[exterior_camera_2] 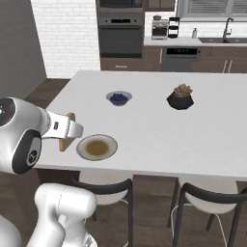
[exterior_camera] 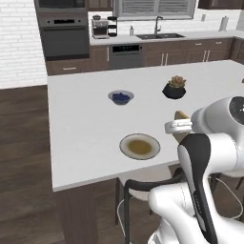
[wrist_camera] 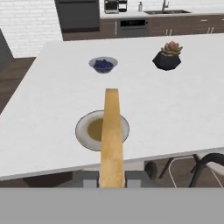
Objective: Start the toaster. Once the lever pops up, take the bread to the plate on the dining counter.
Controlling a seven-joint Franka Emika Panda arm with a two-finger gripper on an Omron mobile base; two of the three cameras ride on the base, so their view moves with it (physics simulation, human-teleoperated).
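Note:
My gripper [wrist_camera: 111,179] is shut on the bread [wrist_camera: 111,135], a tan slice held edge-on and pointing away from the hand. In the hand view the slice stretches over the round grey-beige plate [wrist_camera: 83,131] lying near the front edge of the white dining counter [wrist_camera: 57,100]. From the left base view the bread [exterior_camera: 181,116] pokes out past my wrist, right of the plate [exterior_camera: 139,135]. From the right base view the bread [exterior_camera_2: 62,143] hangs just left of the plate [exterior_camera_2: 97,136], above the counter's near edge. The toaster and its lever are out of view.
A small bowl of blue berries [exterior_camera: 120,97] and a succulent in a black pot [exterior_camera: 174,88] stand farther back on the counter. Dark-framed chairs [exterior_camera_2: 202,198] are tucked under the near edge. Ovens, a sink and cabinets line the back wall.

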